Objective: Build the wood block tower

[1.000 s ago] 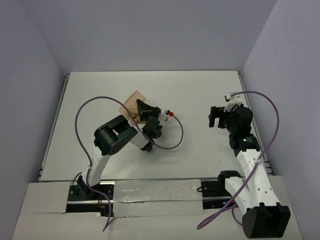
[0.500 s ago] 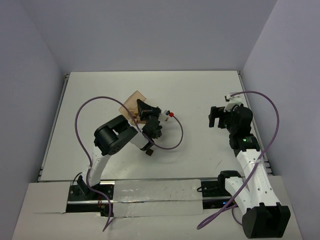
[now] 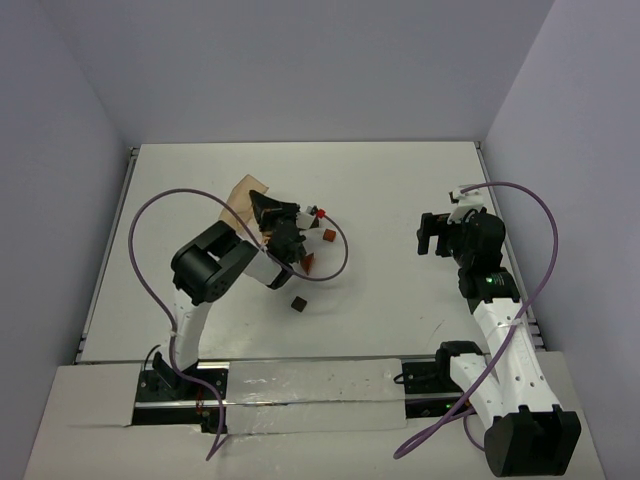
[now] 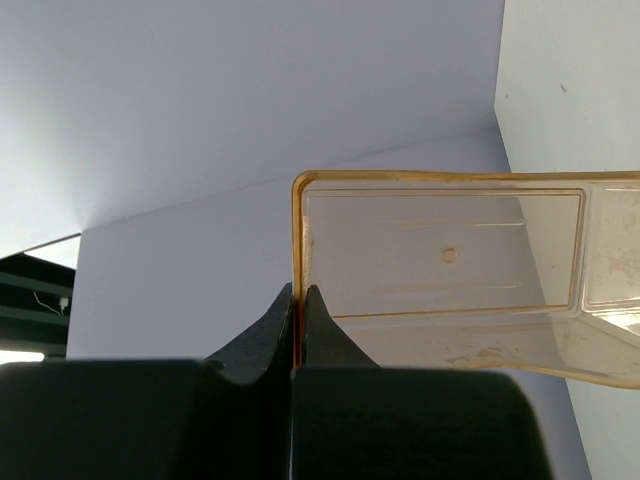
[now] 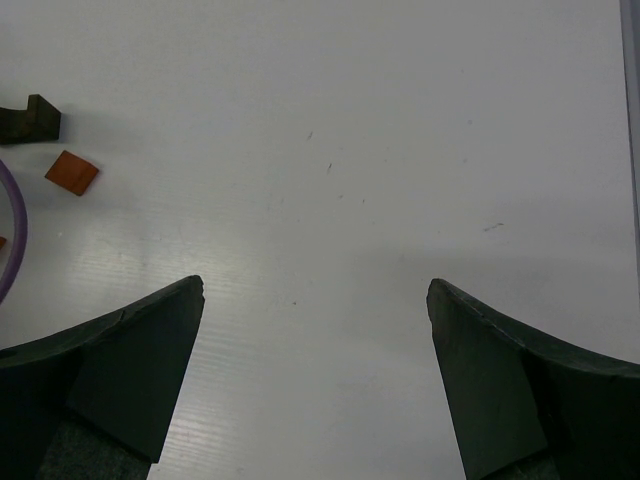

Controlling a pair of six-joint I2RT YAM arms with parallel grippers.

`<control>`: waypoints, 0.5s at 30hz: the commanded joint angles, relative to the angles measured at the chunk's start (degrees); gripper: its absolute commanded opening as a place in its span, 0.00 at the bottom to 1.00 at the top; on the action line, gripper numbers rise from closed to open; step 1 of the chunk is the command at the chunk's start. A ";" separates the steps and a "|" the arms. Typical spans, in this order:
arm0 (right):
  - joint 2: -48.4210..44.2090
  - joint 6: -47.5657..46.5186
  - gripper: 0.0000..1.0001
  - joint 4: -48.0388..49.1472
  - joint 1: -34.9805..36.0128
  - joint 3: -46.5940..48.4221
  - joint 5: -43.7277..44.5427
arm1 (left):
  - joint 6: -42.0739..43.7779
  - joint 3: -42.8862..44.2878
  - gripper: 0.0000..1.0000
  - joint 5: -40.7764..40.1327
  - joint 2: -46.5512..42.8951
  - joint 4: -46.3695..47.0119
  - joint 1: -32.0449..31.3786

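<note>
Tray point(image 4: 440, 225) rim in left claw point(image 4: 299, 296), blocks point(image 3: 297, 302) on table point(image 3: 400, 190).

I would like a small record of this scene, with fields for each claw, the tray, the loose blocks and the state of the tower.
left claw: shut on the rim of the tray
tray: pale orange, translucent, raised and tilted; the visible part holds no block
right claw: open, over bare table, holding nothing
loose blocks: reddish block, reddish-brown block, dark block, lying apart on the table
tower: not yet started; no block rests on another
</note>
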 commanded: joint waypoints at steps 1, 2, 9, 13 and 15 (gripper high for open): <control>-0.06 0.10 1.00 0.97 -0.32 3.04 -0.14 | 6.69 1.73 0.00 0.25 -3.35 26.95 2.75; -0.06 0.10 1.00 0.95 -0.32 3.04 -0.14 | 6.92 2.46 0.00 0.46 -3.64 26.77 2.97; -0.06 0.10 1.00 0.91 -0.27 3.01 -0.06 | -0.81 11.40 0.00 -0.39 -9.92 13.45 9.76; 0.03 0.10 1.00 0.97 -0.31 3.02 -0.22 | -16.39 16.28 0.00 -3.02 -14.26 -6.95 12.25; 0.17 0.10 1.00 0.88 -0.32 2.95 -0.23 | -29.09 19.92 0.00 -4.45 -17.43 -23.34 13.61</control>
